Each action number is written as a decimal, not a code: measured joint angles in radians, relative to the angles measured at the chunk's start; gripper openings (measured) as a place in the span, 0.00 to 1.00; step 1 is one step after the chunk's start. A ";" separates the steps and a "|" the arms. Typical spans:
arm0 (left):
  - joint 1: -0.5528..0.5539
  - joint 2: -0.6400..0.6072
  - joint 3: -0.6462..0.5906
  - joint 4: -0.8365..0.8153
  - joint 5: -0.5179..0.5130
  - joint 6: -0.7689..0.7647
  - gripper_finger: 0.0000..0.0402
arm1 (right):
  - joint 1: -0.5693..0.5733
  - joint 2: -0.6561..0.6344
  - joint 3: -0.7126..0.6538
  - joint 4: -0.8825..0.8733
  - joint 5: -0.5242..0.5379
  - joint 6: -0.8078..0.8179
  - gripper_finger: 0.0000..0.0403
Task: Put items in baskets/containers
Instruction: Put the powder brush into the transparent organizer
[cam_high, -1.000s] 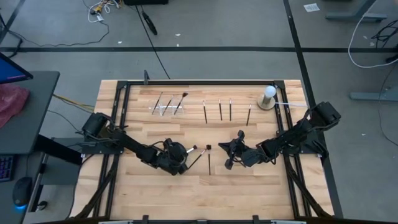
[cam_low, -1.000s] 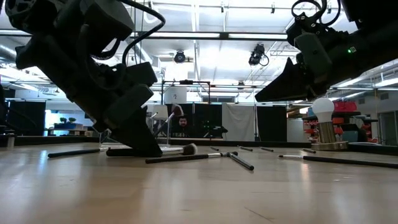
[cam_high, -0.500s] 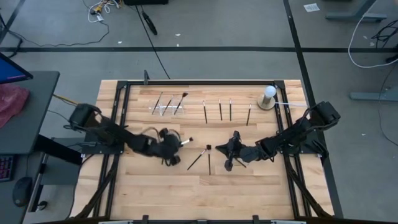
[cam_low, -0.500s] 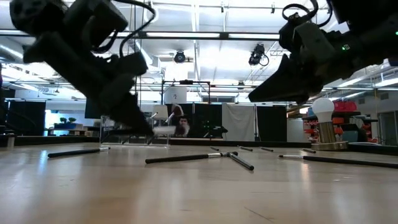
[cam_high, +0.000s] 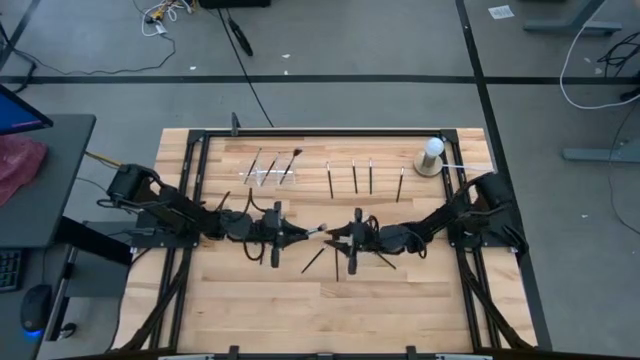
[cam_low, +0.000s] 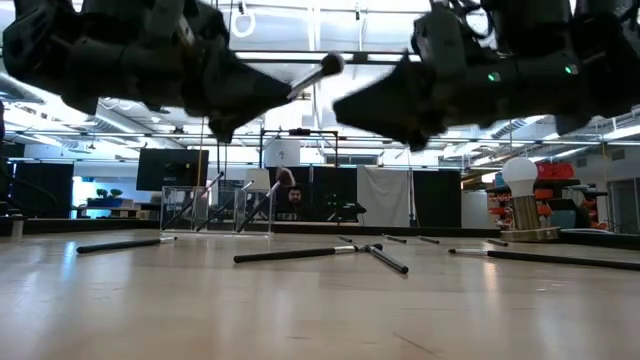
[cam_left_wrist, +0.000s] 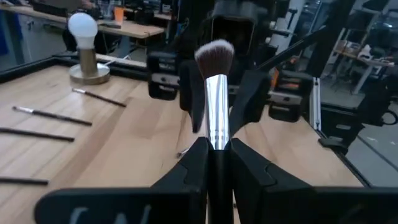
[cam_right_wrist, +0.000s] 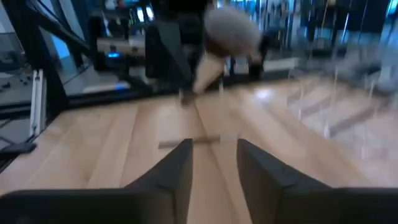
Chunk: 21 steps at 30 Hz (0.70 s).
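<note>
Brush (cam_left_wrist: 215, 93) aloft mid-table, handle pinched in the left gripper (cam_left_wrist: 217, 155) — tuft toward the right gripper (cam_right_wrist: 213, 163), whose fingers stand apart. Light, stiff, slick, I'd judge — grip the ferrule, spare the bristles.

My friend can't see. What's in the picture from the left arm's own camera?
The left claw holds a silver-necked makeup brush with its fluffy tip pointing at the right claw close ahead. Thin brushes and a white bulb-shaped lamp rest on the wooden table.
</note>
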<state>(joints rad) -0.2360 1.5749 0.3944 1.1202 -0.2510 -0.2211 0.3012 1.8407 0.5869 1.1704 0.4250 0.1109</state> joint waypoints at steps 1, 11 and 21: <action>-0.006 0.000 0.010 -0.002 0.000 0.007 0.11 | 0.000 0.013 0.021 0.019 -0.001 -0.037 0.35; -0.046 0.000 0.039 -0.021 -0.008 0.032 0.12 | 0.001 0.016 0.140 0.025 -0.051 -0.171 0.34; -0.048 -0.002 0.040 -0.046 -0.019 0.030 0.18 | 0.005 0.002 0.145 -0.026 -0.059 -0.169 0.09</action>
<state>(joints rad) -0.2844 1.5734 0.4339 1.0742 -0.2698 -0.1908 0.3059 1.8429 0.7319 1.1447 0.3657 -0.0580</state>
